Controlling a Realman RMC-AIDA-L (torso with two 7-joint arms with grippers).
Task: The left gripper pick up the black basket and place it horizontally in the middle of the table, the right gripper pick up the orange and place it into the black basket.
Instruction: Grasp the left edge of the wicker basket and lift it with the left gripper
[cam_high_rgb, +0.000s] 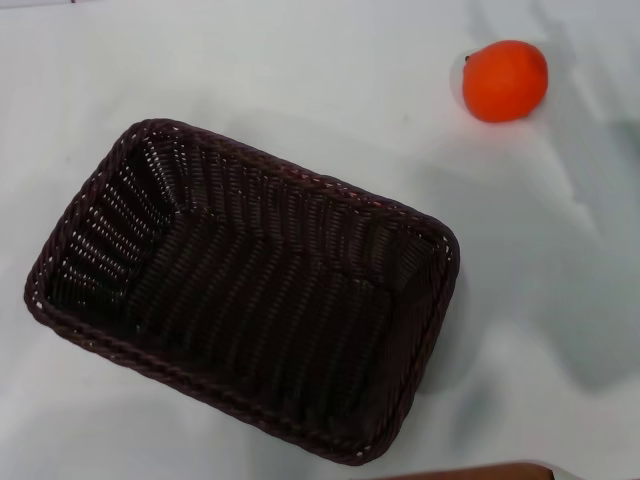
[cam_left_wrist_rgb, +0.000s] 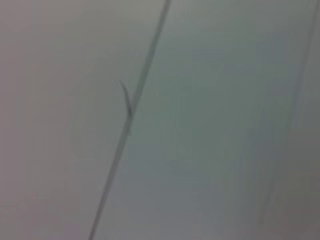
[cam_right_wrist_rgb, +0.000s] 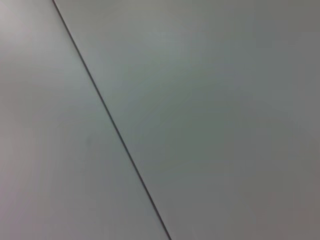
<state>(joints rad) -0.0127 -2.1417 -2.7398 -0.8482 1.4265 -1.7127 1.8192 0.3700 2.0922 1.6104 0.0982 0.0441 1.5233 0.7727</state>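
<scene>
The black basket (cam_high_rgb: 245, 290) lies on the white table (cam_high_rgb: 300, 80) in the head view, left of centre, turned at a slant, open side up and empty. The orange (cam_high_rgb: 504, 80) sits on the table at the far right, apart from the basket. Neither gripper shows in any view. Both wrist views show only a plain grey-white surface crossed by a thin dark line.
A brown strip (cam_high_rgb: 470, 471) shows at the near edge of the head view. Soft shadows fall on the table at the right (cam_high_rgb: 590, 250).
</scene>
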